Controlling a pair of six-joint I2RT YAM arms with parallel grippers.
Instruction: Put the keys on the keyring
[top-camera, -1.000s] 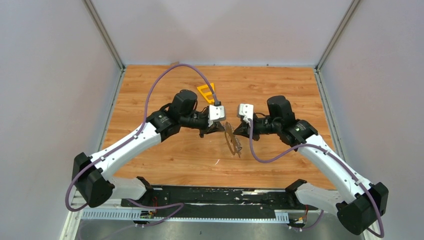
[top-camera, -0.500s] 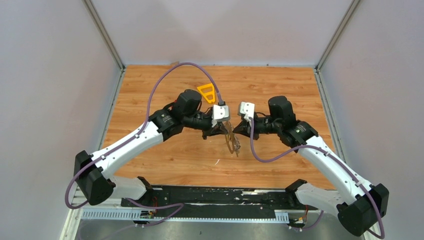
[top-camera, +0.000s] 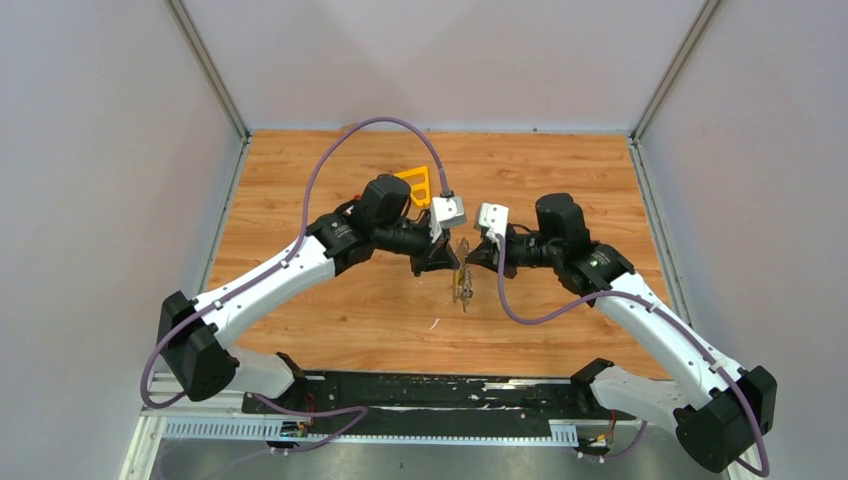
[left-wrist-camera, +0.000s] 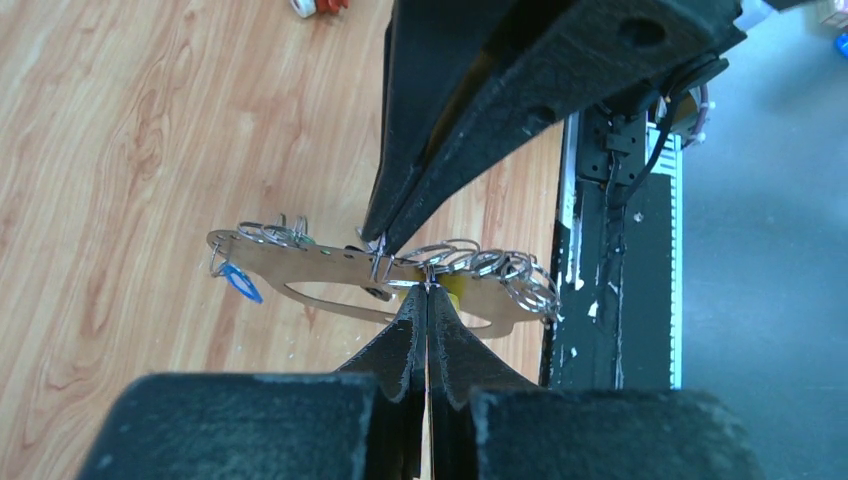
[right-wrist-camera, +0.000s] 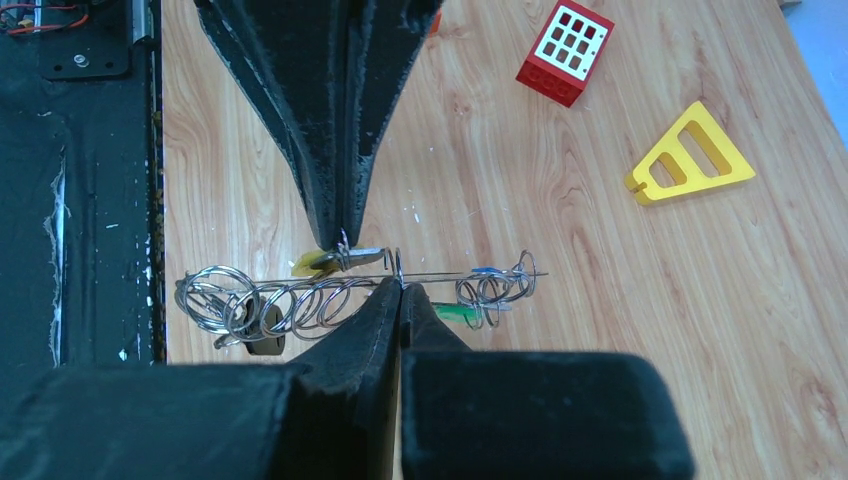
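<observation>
The keyring (top-camera: 462, 282) hangs in the air over mid-table between both grippers, a flat grey-tan D-shaped loop (left-wrist-camera: 320, 262) strung with several wire rings; the right wrist view shows it edge-on (right-wrist-camera: 450, 274). On it hang keys with blue (left-wrist-camera: 240, 283), green (right-wrist-camera: 455, 313), black (right-wrist-camera: 265, 327) and yellow (right-wrist-camera: 312, 262) heads. My left gripper (left-wrist-camera: 426, 290) is shut, pinching the small ring of the yellow key. My right gripper (right-wrist-camera: 400, 285) is shut on the keyring's edge beside a wire ring. The two tips almost touch (top-camera: 458, 262).
A yellow triangular frame (right-wrist-camera: 690, 155) lies on the wood behind the left arm (top-camera: 414, 186). A red toy brick (right-wrist-camera: 563, 52) lies near it. The black base rail (top-camera: 420, 390) runs along the table's near edge.
My left arm has shifted slightly right, its gripper turning a little. The keyring has turned from broadside to nearly edge-on. The right arm has barely moved.
</observation>
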